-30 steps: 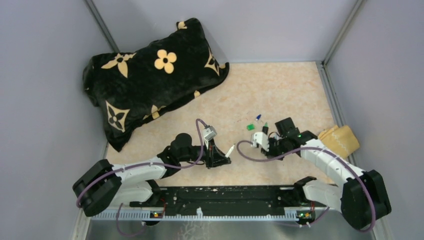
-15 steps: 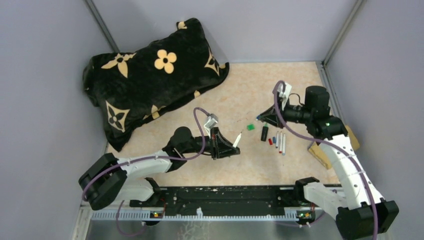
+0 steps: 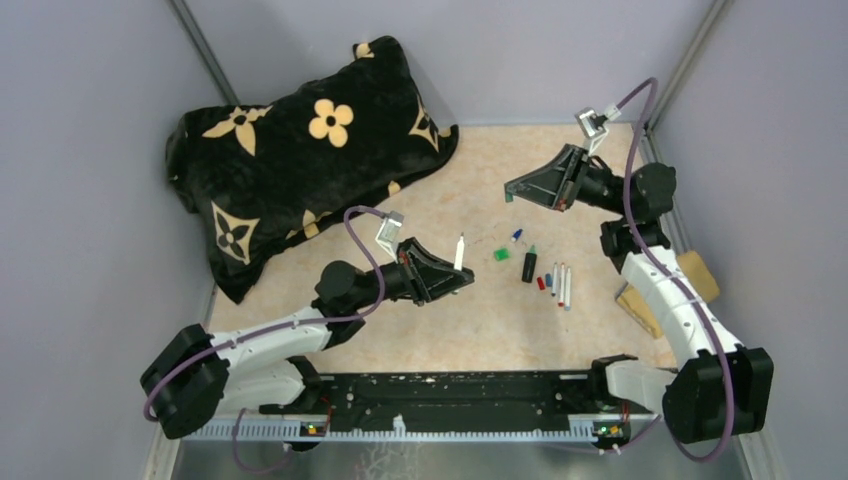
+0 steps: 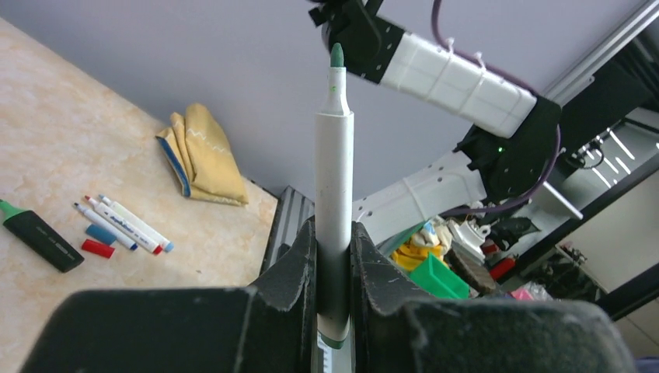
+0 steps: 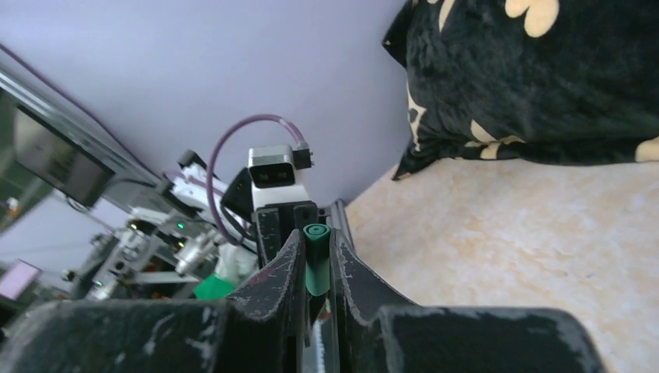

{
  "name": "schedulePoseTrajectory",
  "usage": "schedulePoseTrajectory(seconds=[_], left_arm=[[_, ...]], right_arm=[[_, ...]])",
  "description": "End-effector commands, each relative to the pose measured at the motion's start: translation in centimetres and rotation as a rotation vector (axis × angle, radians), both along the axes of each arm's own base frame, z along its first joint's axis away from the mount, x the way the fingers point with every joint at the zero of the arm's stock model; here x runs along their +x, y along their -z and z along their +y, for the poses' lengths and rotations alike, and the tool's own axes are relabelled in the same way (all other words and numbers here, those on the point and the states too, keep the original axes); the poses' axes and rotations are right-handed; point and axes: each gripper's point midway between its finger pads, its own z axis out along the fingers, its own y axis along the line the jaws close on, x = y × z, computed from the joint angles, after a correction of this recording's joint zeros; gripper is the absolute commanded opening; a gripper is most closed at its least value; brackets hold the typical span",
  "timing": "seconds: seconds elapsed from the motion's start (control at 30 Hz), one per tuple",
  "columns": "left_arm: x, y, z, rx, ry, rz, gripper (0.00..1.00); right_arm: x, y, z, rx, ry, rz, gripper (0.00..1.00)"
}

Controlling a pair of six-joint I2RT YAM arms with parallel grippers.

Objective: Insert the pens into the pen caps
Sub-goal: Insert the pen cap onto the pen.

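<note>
No pen looks capped yet: our left fingers (image 4: 291, 268) clamp a green-tipped pen (image 4: 334, 194) mid-air near centre, right fingers (image 5: 281, 273) pinch a green cap (image 5: 316, 260) farther back; other pens (image 3: 560, 284) lie on the tabletop (image 3: 590, 330).

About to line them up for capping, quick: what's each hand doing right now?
Left hand: closed on a white pen with a green tip.
Right hand: closed on a green pen cap.
</note>
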Motion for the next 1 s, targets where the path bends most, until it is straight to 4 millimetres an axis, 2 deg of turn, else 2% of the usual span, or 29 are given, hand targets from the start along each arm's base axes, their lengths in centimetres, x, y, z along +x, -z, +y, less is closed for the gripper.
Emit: schedulePoseTrajectory(seconds=[0.0,0.1,0.37,0.5,0.73,0.97], left_arm=[[0.6,-2.6,0.6,-0.105,-0.059,0.026,0.0],[0.8,-3.1,-0.2,-0.119,-0.075,0.02,0.0],[1.5,-3.2,-4.4,-0.071,-0.05,-0.065,0.0],[1.9,-2.9,-5.8,-0.053,-0.044,-0.086,0.0],[2.3,-2.2,-6.7,-0.05,-0.038,-0.078,0.0],[2.6,-2.4,-7.0,-0.06,-0.04,-0.077,0.0]], right_arm=[[-1.6,-4.4,-1.0,0.177,-0.026,-0.013,0.0],[-1.7,-4.1,-1.1,0.19,-0.015,-0.018,0.0],[-0.7,-2.0,-1.2,0.182,0.024,0.045,0.0],[-1.0,-1.6,-1.1,0.166,0.017,0.022,0.0],[-0.7,-1.6,-1.2,0.168,0.013,0.014,0.0],[-1.0,-1.1,-1.3,0.185,0.01,0.037,0.0]])
